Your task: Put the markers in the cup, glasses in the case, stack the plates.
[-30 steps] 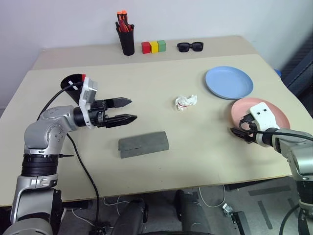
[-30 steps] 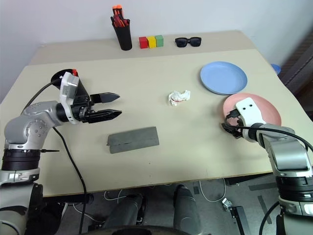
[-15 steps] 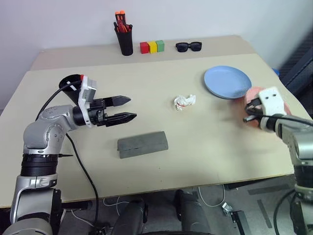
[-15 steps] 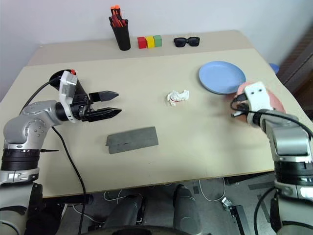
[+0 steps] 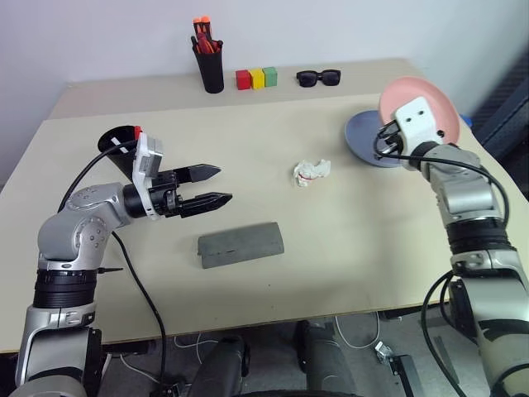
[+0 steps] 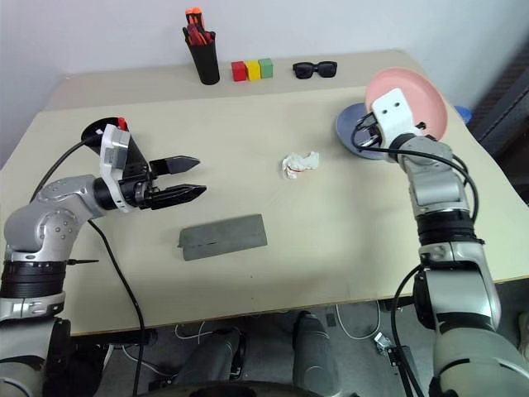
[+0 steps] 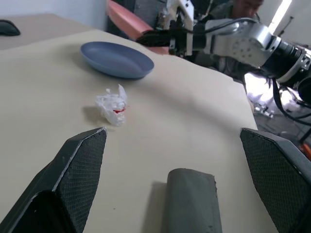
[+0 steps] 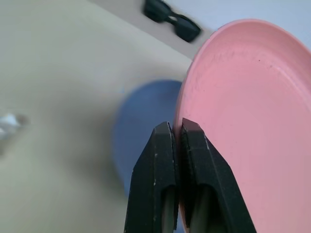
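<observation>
My right gripper (image 8: 176, 128) is shut on the rim of the pink plate (image 5: 428, 93). It holds the plate tilted in the air, over the far edge of the light blue plate (image 5: 364, 137), which lies flat on the table. At the left my left gripper (image 5: 223, 184) hangs open and level above the table, with nothing between its fingers. The grey case (image 5: 240, 244) lies closed just in front of it. The black cup (image 5: 118, 141) stands behind the left wrist, and red and white ends that look like the markers show at its rim. The glasses are in view.
A crumpled paper ball (image 5: 312, 172) lies mid-table. Along the back edge stand a black pen pot (image 5: 214, 73) with orange-red pens, three coloured blocks (image 5: 258, 78) and black sunglasses (image 5: 321, 78). The table's right edge runs close past the plates.
My right gripper closed on the pink plate's rim, lifted it off the table and carried it up and away from me, over the blue plate. The left arm stayed put.
</observation>
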Available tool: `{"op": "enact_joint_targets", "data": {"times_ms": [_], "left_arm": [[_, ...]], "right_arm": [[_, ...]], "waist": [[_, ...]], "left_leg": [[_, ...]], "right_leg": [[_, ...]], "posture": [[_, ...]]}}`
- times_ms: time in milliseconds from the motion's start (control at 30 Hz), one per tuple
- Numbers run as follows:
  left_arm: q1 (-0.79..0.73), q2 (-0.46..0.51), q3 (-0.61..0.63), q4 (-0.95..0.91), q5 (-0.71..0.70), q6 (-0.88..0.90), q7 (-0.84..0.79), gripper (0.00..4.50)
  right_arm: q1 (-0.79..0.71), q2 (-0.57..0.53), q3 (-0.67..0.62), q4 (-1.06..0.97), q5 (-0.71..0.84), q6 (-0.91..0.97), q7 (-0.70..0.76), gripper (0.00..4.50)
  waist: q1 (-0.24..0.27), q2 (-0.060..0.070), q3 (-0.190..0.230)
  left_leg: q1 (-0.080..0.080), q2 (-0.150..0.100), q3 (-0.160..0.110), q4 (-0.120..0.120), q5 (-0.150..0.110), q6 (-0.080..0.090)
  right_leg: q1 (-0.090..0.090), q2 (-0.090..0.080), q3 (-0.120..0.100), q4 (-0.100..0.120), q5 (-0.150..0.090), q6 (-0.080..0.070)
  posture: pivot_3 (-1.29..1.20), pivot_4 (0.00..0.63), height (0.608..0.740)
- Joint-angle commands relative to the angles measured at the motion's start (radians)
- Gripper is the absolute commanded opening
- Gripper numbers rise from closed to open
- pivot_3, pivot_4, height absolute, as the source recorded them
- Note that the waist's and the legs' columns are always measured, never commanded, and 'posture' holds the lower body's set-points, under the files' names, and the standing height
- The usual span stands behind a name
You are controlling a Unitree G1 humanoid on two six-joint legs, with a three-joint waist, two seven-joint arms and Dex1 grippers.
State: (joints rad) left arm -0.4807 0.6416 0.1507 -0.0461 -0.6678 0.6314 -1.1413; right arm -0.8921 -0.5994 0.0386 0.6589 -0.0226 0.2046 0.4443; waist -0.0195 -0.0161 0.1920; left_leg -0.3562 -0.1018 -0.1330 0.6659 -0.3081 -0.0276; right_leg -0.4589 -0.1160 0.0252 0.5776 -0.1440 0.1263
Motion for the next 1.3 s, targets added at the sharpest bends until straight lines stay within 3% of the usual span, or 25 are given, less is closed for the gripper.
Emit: {"op": "enact_joint_targets", "data": {"times_ms": [33,267,467,633,767,1033,1133,1300], "left_arm": [[0.015,0.008,0.036,-0.063,-0.040,0.012,0.026,4.50],[0.053,0.025,0.057,-0.096,-0.066,0.024,0.052,4.50],[0.056,0.028,0.060,-0.084,-0.080,0.022,0.050,4.50],[0.043,0.027,0.042,-0.066,-0.074,0.009,0.043,4.50],[0.038,0.023,0.035,-0.065,-0.073,0.009,0.043,4.50],[0.062,0.022,0.040,-0.091,-0.081,0.019,0.064,4.50],[0.070,0.024,0.044,-0.103,-0.083,0.021,0.075,4.50],[0.078,0.029,0.050,-0.115,-0.088,0.026,0.087,4.50]], "right_arm": [[-0.085,0.014,-0.021,0.122,-0.003,-0.117,0.010,0.99],[-0.114,0.047,-0.079,0.162,0.064,-0.162,0.042,4.48],[-0.007,0.124,-0.134,-0.153,0.257,0.097,0.176,4.48],[0.078,0.180,-0.083,-0.303,0.242,0.180,0.162,4.48],[0.115,0.226,-0.008,-0.285,0.166,0.150,0.121,4.48],[0.093,0.311,0.025,-0.152,0.121,0.129,0.077,4.48],[0.063,0.324,0.013,-0.075,0.116,0.128,0.059,3.64],[0.034,0.312,-0.005,-0.059,0.118,0.106,0.068,1.08]], "waist": [[0.001,0.000,0.000],[-0.003,0.000,0.000],[-0.018,0.000,0.000],[-0.022,0.000,0.000],[-0.023,0.000,0.000],[-0.024,0.000,0.000],[-0.025,0.000,0.000],[-0.025,0.000,0.000]], "left_leg": [[0.000,0.000,0.000,0.000,0.000,0.000],[0.000,0.000,0.000,0.000,0.000,0.000],[0.000,0.001,-0.002,-0.001,0.000,0.000],[0.000,0.000,-0.002,-0.001,0.000,0.000],[0.000,0.000,-0.002,-0.001,0.000,0.000],[0.000,0.000,-0.002,-0.001,0.000,-0.001],[0.000,0.000,-0.002,-0.001,0.000,-0.001],[0.000,0.000,-0.002,-0.001,0.000,-0.001]], "right_leg": [[0.000,0.000,0.000,0.000,0.000,0.000],[0.000,0.000,0.000,0.000,0.000,0.000],[-0.001,0.001,0.000,0.001,0.000,0.000],[-0.001,0.000,0.000,0.001,0.000,0.000],[-0.001,0.000,0.000,0.002,0.000,0.000],[-0.002,0.000,0.000,0.002,0.000,0.000],[-0.002,0.000,0.000,0.002,0.000,0.000],[-0.002,0.000,0.000,0.002,0.000,0.000]], "posture": [[0.00,0.150,0.740],[0.00,0.150,0.740],[0.00,0.150,0.740],[0.00,0.150,0.740],[0.00,0.150,0.740],[0.00,0.150,0.740],[0.00,0.150,0.740],[0.00,0.150,0.740]]}}
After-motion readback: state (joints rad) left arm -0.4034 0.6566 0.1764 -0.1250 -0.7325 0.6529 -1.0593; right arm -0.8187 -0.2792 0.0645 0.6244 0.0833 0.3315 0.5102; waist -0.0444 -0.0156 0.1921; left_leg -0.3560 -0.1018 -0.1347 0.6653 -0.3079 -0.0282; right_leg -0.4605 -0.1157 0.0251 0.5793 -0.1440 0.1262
